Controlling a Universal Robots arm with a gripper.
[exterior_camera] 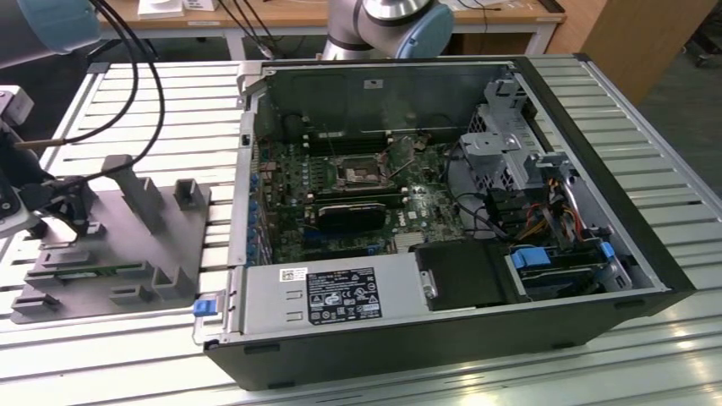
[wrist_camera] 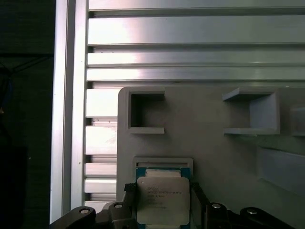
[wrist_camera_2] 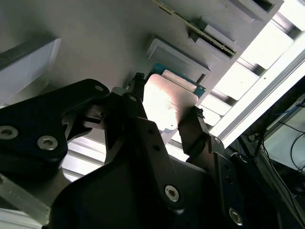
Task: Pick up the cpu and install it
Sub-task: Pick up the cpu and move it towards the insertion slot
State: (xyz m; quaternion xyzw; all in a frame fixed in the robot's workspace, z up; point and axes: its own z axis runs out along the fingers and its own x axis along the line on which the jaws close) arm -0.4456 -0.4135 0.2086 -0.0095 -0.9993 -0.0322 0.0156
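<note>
Slatted aluminium table (wrist_camera: 190, 28) carries the grey fixture block (wrist_camera: 205, 114). In its edge pocket we see the cpu (wrist_camera: 163, 200), squarely inside the gripper (wrist_camera_2: 167, 98), whose jaws seem to pinch its two opposite sides.

The arm (exterior_camera: 40, 25) reaches low at the exterior view's left, gripper (wrist_camera_2: 167, 95) pointing down

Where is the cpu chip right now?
In both wrist views the cpu lies in a shallow pocket of the grey fixture block, right at the claw; that block sits at the exterior view's left.
</note>
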